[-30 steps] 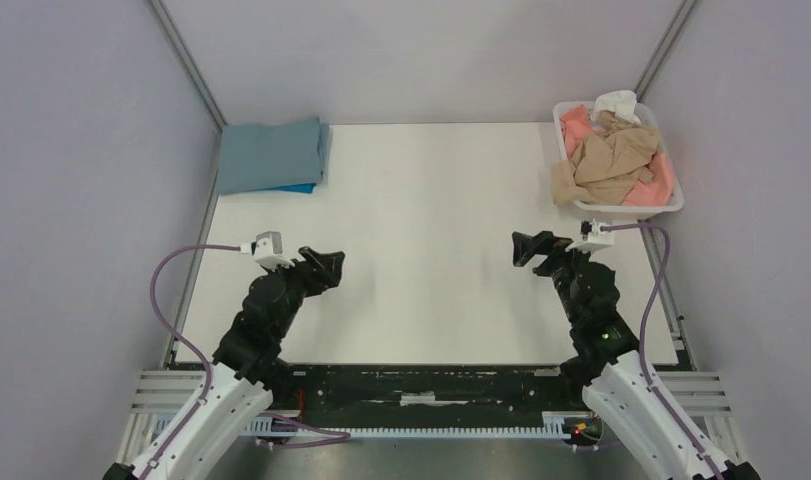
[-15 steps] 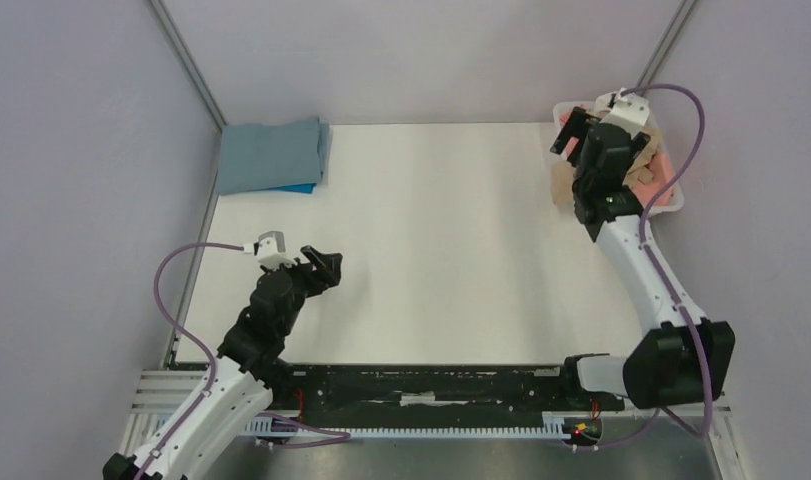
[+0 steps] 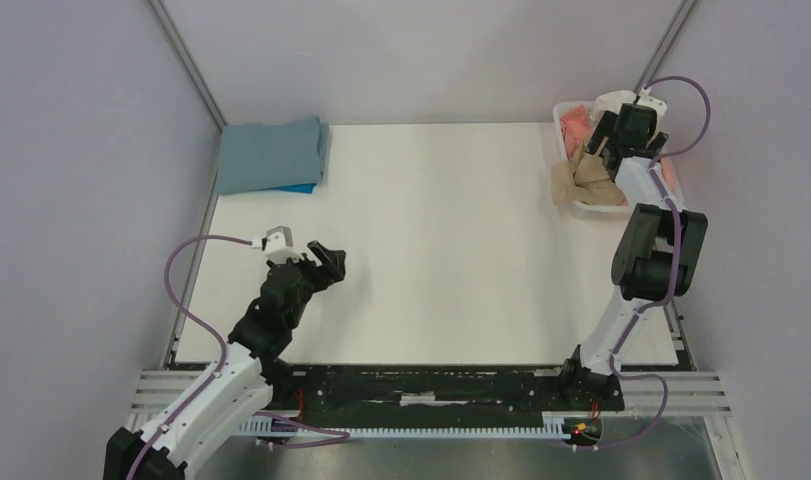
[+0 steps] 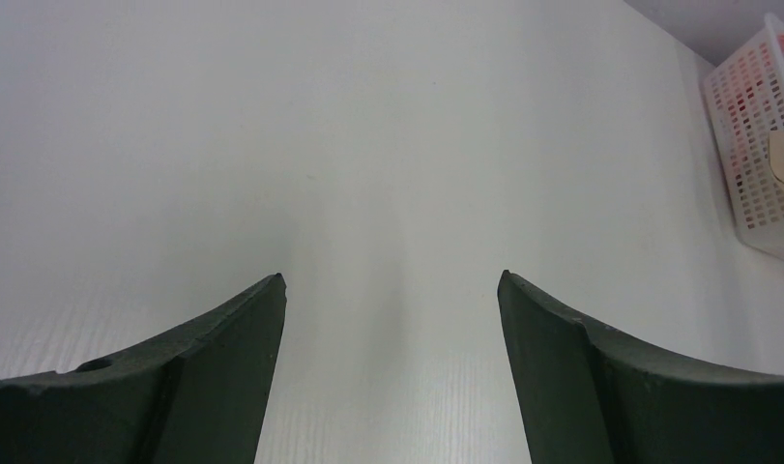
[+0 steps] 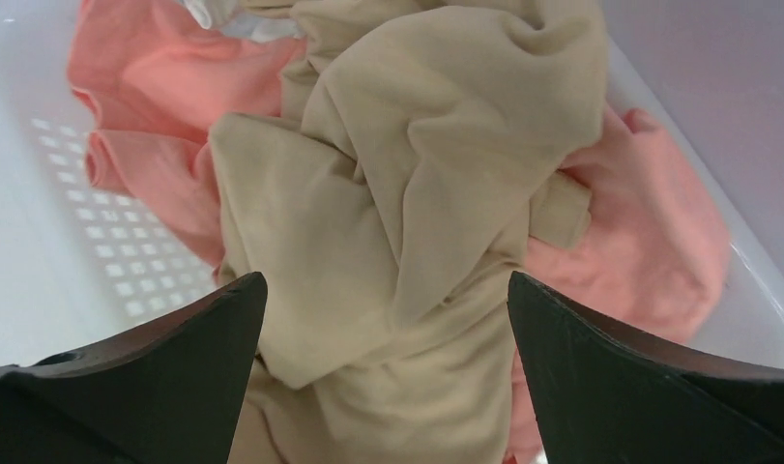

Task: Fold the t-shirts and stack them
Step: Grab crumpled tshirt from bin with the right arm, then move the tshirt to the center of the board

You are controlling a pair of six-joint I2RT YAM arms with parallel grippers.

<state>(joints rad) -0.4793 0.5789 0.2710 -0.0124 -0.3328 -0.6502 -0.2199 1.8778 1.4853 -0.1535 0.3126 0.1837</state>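
A crumpled tan t-shirt (image 5: 407, 193) lies on salmon-pink t-shirts (image 5: 649, 242) in the white basket (image 3: 671, 205) at the far right. My right gripper (image 5: 388, 290) is open just above the tan shirt, fingers either side of it; from above it (image 3: 613, 135) sits over the basket. A folded grey-blue t-shirt (image 3: 271, 152) lies on a bright blue one (image 3: 299, 187) at the far left corner. My left gripper (image 4: 392, 285) is open and empty, low over bare table; from above it (image 3: 326, 265) is at the near left.
The white table (image 3: 431, 240) is walled by grey panels on the left, back and right. The basket's perforated wall (image 4: 755, 126) shows at the right edge of the left wrist view. A black rail (image 3: 421, 385) runs along the near edge.
My right arm has swung from the near right of the table out to the basket and dropped close over the tan shirt. The left arm has barely shifted.
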